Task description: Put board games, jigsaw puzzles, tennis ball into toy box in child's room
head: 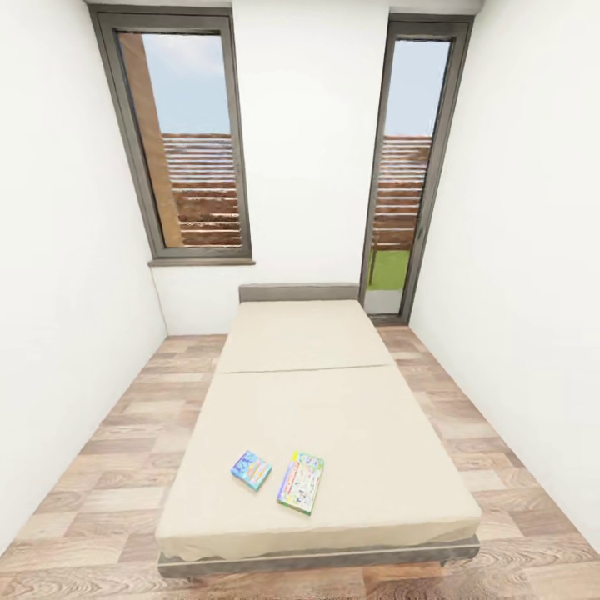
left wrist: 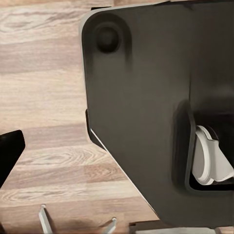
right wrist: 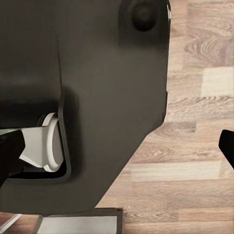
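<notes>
In the head view the bed (head: pixel 333 400) runs away from me, with its foot end nearest. Two board games lie flat on the near part of the mattress. The small blue one (head: pixel 251 469) is on the left and the larger green-edged one (head: pixel 301 482) is just right of it. My left gripper (left wrist: pixel 117 151) and right gripper (right wrist: pixel 117 146) hang over the wood floor beside my dark base. Their fingers are spread wide with nothing between them. The table, toy box, jigsaw puzzles and tennis ball are out of view.
White walls close in on both sides of the bed, leaving strips of plank floor (head: pixel 100 467) left and right. Beyond the grey headboard (head: pixel 298 292), two tall grey-framed windows (head: pixel 187 142) stand in the far wall. My base's wheel (left wrist: pixel 209 161) shows in the wrist views.
</notes>
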You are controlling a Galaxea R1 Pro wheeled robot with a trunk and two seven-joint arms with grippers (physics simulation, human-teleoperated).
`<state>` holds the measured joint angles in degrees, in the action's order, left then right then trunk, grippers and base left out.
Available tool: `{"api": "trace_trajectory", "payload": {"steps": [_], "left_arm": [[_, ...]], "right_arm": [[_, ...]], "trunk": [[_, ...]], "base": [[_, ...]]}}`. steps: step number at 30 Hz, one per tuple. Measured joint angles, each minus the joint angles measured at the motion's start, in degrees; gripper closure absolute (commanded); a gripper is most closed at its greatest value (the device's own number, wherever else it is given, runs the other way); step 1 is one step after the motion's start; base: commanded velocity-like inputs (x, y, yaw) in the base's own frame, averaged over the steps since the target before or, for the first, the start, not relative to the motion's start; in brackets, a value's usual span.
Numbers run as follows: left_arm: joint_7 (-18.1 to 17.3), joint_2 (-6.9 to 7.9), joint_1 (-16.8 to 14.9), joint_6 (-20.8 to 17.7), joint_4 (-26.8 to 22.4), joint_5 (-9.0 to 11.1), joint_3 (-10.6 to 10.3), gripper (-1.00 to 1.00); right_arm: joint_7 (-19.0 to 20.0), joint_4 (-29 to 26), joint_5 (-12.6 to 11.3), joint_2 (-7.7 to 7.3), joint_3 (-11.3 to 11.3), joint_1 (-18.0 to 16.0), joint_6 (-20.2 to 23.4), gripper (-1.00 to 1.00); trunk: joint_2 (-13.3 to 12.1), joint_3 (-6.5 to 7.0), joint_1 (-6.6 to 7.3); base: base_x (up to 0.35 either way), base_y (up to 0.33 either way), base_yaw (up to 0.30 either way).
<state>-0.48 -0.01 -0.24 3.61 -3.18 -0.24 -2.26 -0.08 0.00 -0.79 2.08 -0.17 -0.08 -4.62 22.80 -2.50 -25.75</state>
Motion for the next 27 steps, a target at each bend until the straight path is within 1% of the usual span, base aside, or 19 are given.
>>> {"api": "trace_trajectory", "payload": {"steps": [8, 16, 27], "left_arm": [[0.00, 0.04, 0.00, 0.08, -0.09, 0.00, 0.06, -1.00], [0.00, 0.08, 0.00, 0.09, -0.23, 0.00, 0.08, -1.00], [0.13, 0.02, 0.00, 0.15, -0.26, 0.02, 0.10, -1.00]], "right_arm": [[0.00, 0.00, 0.02, 0.31, -0.04, 0.00, -0.05, -1.00], [0.00, 0.00, 0.01, 0.68, 0.01, 0.00, -0.09, -1.00], [0.00, 0.00, -0.06, 0.81, -0.06, 0.00, -0.05, -1.00]], "trunk": [[0.01, -0.53, 0.00], [0.01, -0.59, 0.01], [0.01, -0.59, 0.00]], "base": [[0.017, 0.019, -0.007], [0.136, 0.151, 0.000], [0.020, 0.021, 0.000]]}}
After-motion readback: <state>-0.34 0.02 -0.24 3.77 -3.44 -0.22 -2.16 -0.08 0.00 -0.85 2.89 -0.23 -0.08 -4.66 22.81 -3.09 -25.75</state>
